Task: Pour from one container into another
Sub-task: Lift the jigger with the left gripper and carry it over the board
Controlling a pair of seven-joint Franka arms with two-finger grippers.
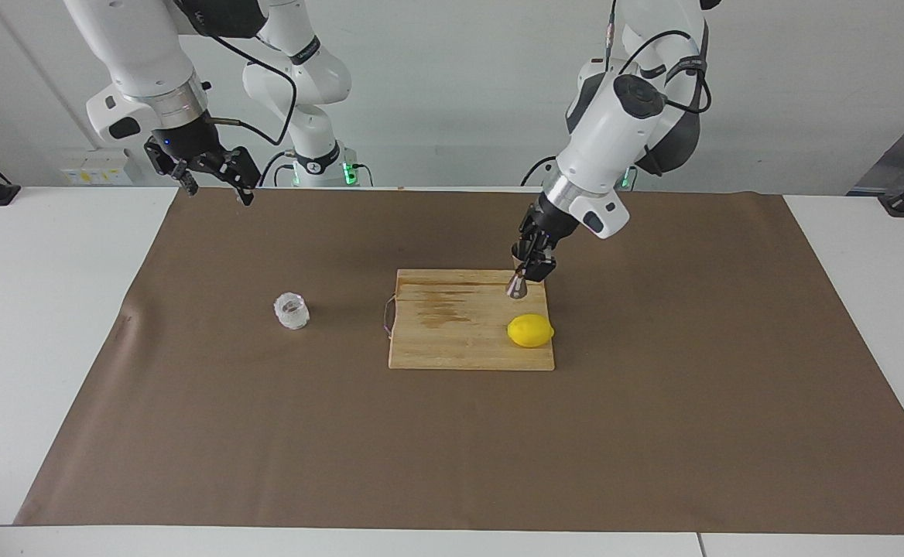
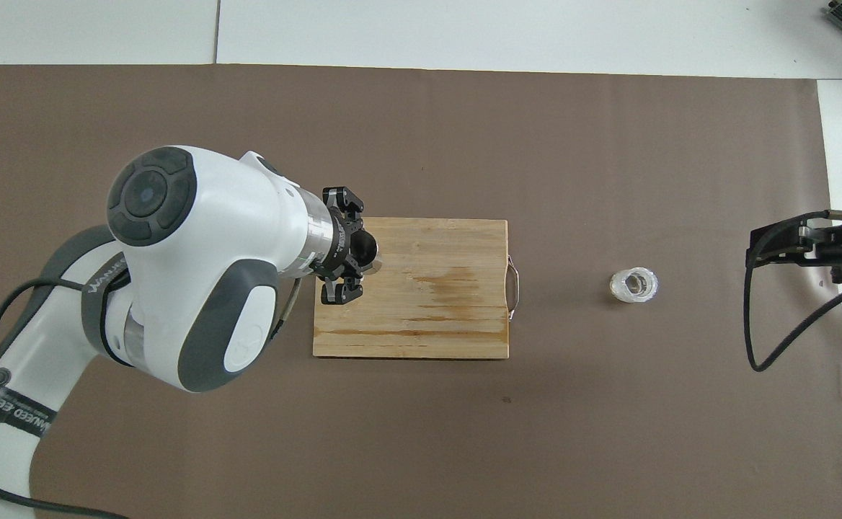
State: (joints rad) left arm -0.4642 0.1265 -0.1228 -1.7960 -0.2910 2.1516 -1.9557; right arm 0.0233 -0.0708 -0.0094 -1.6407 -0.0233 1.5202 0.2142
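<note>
The clear faceted glass cup (image 1: 292, 311) stands upright on the brown mat toward the right arm's end, and it also shows in the overhead view (image 2: 634, 285). My left gripper (image 1: 531, 271) (image 2: 355, 254) is shut on the silver metal jigger (image 1: 516, 288), which it holds tilted in the air over the cutting board's corner nearest the robots. In the overhead view only a sliver of the jigger (image 2: 377, 267) shows past the gripper. My right gripper (image 1: 216, 184) (image 2: 789, 249) waits open and empty above the mat's edge, apart from the cup.
A wooden cutting board (image 1: 452, 340) (image 2: 435, 317) with a metal handle lies mid-table. A yellow lemon (image 1: 530, 331) rests on it, toward the left arm's end; my left arm hides it in the overhead view. The brown mat (image 1: 266, 433) covers the table.
</note>
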